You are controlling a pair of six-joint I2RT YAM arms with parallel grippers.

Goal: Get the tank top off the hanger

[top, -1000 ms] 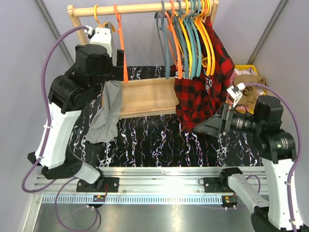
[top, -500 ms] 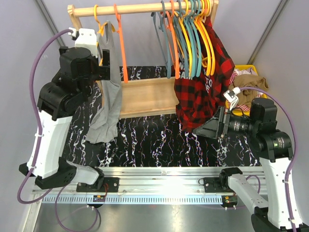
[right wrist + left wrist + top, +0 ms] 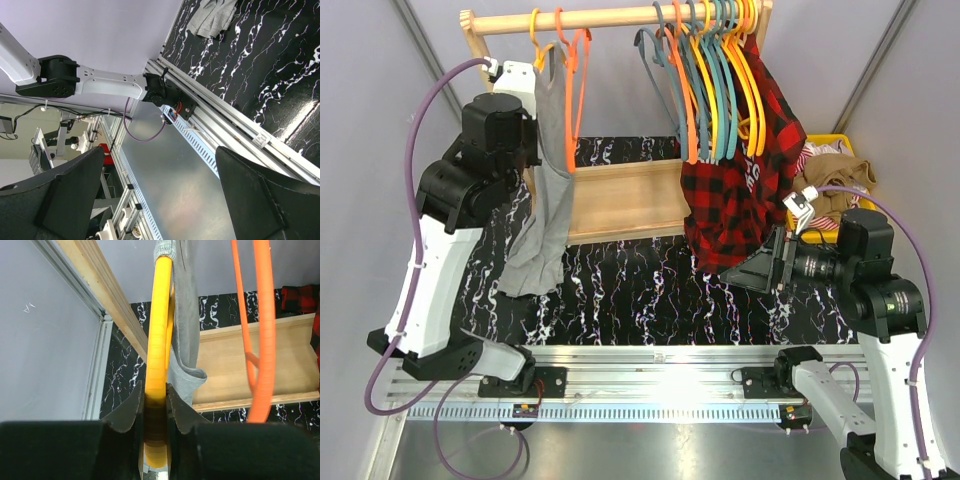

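Note:
A grey tank top [image 3: 550, 190] hangs from a yellow hanger [image 3: 536, 40] at the left end of the wooden rail [image 3: 610, 17], and its hem trails onto the black marbled table. In the left wrist view my left gripper [image 3: 155, 390] is shut on the yellow hanger [image 3: 159, 340], with the tank top's strap [image 3: 185, 325] draped just to its right. My right gripper [image 3: 760, 268] is open beside the plaid shirt's hem. In the right wrist view the right gripper [image 3: 159, 155] holds nothing and faces the table's near rail.
An empty orange hanger [image 3: 575, 90] hangs right next to the tank top. Several more hangers [image 3: 710, 80] and a red plaid shirt [image 3: 740, 190] crowd the rail's right end. The rack's wooden base [image 3: 620, 200] lies behind. A yellow bin [image 3: 835, 150] of clothes sits at the far right.
My left gripper has closed on the yellow hanger after standing open. The left arm shifted and the two left hangers swung slightly right. The right gripper dropped a little.

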